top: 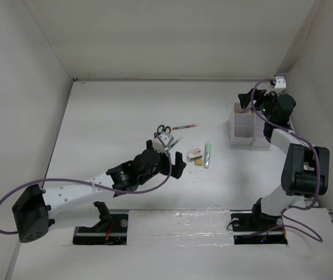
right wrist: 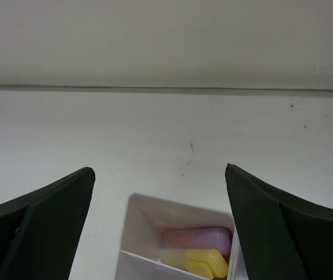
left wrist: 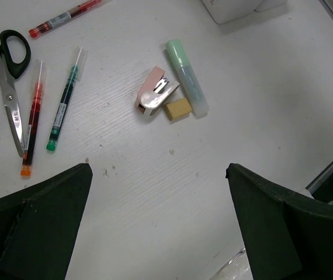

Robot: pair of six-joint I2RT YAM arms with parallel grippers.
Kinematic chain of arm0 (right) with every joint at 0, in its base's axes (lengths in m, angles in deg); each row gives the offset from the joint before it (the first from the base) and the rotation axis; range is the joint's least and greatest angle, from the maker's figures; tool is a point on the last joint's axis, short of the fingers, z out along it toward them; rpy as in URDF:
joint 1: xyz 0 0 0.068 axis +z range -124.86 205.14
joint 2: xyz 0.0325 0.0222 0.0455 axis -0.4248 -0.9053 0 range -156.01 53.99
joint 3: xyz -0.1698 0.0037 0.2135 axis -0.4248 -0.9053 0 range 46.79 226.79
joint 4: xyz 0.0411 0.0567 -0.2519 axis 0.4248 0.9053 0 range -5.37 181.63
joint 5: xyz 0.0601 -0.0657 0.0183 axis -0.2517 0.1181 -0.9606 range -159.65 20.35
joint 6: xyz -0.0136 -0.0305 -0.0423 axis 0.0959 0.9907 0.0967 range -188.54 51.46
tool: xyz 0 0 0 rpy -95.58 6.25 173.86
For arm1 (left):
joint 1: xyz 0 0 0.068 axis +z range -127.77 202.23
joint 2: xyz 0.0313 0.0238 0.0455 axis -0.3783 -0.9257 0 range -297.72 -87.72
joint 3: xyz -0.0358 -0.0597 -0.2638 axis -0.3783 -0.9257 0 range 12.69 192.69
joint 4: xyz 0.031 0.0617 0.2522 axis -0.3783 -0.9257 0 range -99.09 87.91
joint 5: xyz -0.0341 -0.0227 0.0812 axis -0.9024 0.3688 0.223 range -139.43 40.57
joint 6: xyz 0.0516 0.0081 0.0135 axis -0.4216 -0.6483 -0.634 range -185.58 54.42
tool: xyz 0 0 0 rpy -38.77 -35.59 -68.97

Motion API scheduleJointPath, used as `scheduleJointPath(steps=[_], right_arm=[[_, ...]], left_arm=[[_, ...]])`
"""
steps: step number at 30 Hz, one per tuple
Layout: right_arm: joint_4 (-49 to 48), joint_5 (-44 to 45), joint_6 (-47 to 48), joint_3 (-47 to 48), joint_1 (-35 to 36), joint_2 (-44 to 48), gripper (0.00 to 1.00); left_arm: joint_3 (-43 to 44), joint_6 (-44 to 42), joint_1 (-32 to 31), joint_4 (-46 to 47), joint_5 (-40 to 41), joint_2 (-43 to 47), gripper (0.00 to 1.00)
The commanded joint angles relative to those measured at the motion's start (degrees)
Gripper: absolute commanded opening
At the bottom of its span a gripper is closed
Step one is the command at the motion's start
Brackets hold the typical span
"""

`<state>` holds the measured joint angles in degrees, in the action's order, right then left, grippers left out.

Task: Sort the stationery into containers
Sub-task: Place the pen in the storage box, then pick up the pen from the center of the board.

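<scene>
While both tools stand wide and empty, the left tool hangs over the counter, which carries one scissors, two red pens, one green pen, one light green marker, one yellowish block and one pink-white piece. The right tool hangs over the organizer box, which holds one pink marker beside yellow pieces, count unclear.

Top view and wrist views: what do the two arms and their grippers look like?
Both arms mix black joint housings with white link sections. A purple cable loops off the left arm; another runs along the right arm. The left gripper and right gripper each have two broad, matte black, wedge-shaped fingers. No markings are legible.
</scene>
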<state>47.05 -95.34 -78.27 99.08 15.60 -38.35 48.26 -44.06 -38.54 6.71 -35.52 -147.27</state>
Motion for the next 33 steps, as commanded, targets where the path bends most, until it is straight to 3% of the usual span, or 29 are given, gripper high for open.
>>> scheduleJointPath(steps=[1,7,12,21,28,33], right_arm=[[-5.7,0.5,-0.5,-0.3,-0.4,4.2,1.00],[-0.6,2.7,-3.8,0.6,2.2,11.7,1.00],[17.7,15.5,-3.0,2.8,8.5,19.9,1.00],[40.0,28.7,-8.5,3.6,9.0,36.4,0.97],[47.3,28.2,-9.0,3.7,9.0,45.0,0.97],[49.2,24.8,-8.5,3.1,9.0,48.1,0.97]], left_arm=[[0.1,-0.3,-0.2,2.4,0.8,-1.0,1.00],[6.7,0.9,-0.2,0.2,1.9,-8.3,1.00],[17.8,0.9,-0.2,-4.6,1.1,-20.2,1.00],[39.7,4.0,-2.1,-14.7,-1.2,-39.7,1.00],[52.9,5.2,-4.4,-20.2,-0.4,-51.7,1.00],[56.6,4.1,-4.4,-21.3,0.3,-56.9,0.96]])
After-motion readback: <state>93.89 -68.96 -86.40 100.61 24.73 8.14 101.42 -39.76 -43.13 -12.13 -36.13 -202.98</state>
